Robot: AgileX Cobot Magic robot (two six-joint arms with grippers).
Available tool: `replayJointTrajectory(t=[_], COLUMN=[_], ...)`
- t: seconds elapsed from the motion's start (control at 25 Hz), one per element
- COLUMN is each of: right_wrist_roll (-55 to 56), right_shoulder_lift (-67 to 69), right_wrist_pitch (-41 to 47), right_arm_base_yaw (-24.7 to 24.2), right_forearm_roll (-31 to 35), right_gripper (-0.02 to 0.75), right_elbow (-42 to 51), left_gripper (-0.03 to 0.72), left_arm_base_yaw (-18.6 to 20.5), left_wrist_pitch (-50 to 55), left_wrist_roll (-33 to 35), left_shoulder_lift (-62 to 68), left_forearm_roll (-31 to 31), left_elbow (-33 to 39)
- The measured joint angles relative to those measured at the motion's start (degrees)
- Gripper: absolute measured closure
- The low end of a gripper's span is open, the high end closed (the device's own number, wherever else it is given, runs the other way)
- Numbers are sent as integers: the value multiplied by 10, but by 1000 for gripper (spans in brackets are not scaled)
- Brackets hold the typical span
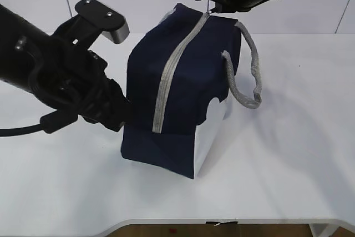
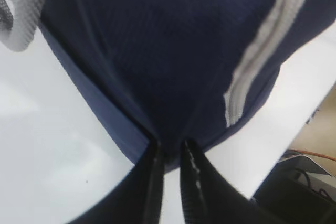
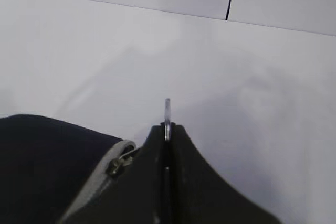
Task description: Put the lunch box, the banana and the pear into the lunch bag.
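I judge the step in hand to be the zipper work on the lunch bag (image 1: 183,90), closed along its whole visible length; whether it is being opened for loading or has just been shut I cannot tell, since the lunch box, banana and pear appear in no view. If opening, my next move calls for a steady draw of the slider along the track toward me while the other arm anchors the fabric. My right gripper (image 3: 167,132) has its jaws pressed together on the thin metal zipper pull (image 3: 167,113), which stands up between the tips; the slider (image 3: 116,165) sits just beside and below them, at the far end of the grey zipper (image 1: 176,65). My left gripper (image 2: 170,150) is nearly closed, letting go of a fold of navy fabric at the bag's near lower corner. Outward from both, the bag stands upright on the white table (image 1: 288,154), a grey rope handle (image 1: 249,79) hanging on its right face.
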Motion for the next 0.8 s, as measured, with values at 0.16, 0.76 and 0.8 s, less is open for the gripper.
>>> replayJointTrajectory(t=[0.16, 0.76, 0.8], right_wrist_roll=[0, 0, 0], right_shoulder_lift=[0, 0, 0], right_wrist_pitch=[13, 36, 36], right_arm_base_yaw=[0, -1, -1], right_forearm_roll=[27, 48, 49], right_gripper=[731, 731, 731], right_elbow=[-8, -8, -8], left_gripper=[356, 261, 265], left_arm_base_yaw=[0, 64, 69], left_wrist_pitch=[43, 159, 161], left_wrist_roll=[-2, -109, -109], left_shoulder_lift=[-1, 11, 19], left_forearm_roll=[-4, 43, 35], left_elbow=[-33, -248, -262])
